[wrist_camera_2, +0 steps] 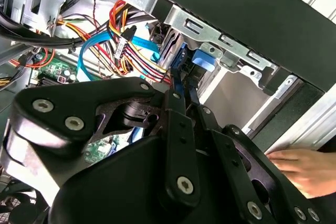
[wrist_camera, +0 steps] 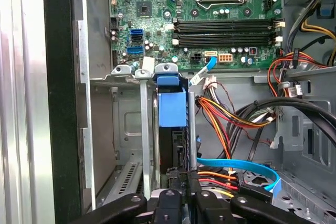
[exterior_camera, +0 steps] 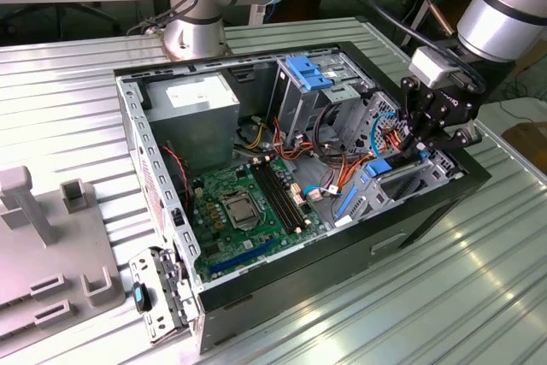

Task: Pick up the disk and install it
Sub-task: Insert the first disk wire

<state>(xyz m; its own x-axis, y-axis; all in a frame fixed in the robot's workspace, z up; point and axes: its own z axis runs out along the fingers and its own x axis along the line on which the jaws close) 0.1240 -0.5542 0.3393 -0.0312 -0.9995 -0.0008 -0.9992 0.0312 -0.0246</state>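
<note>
The disk (wrist_camera: pixel 172 106), dark with a bright blue carrier, stands on edge inside the grey metal drive cage (wrist_camera: pixel 122 129) at the front corner of the open computer case (exterior_camera: pixel 282 271). My gripper (wrist_camera: pixel 185 181) sits right at the disk's near edge, its black fingers (wrist_camera: pixel 177 184) close together on it. In the second wrist view the fingers (wrist_camera_2: pixel 176 103) pinch a thin blue rail, with the carrier's blue tab (wrist_camera_2: pixel 203 59) just beyond them. The exterior view places the gripper (exterior_camera: pixel 416 147) over the case's right end, above the blue carrier (exterior_camera: pixel 376 168).
Bundles of orange, red and blue cables (wrist_camera: pixel 231 116) run close beside the cage. The motherboard (exterior_camera: pixel 248 203), power supply (exterior_camera: pixel 192 100) and a fixed blue bracket (exterior_camera: pixel 308 70) lie further in. A person's hand (wrist_camera_2: pixel 304 166) rests outside the case wall. A grey fixture (exterior_camera: pixel 51 245) stands on the exterior view's left.
</note>
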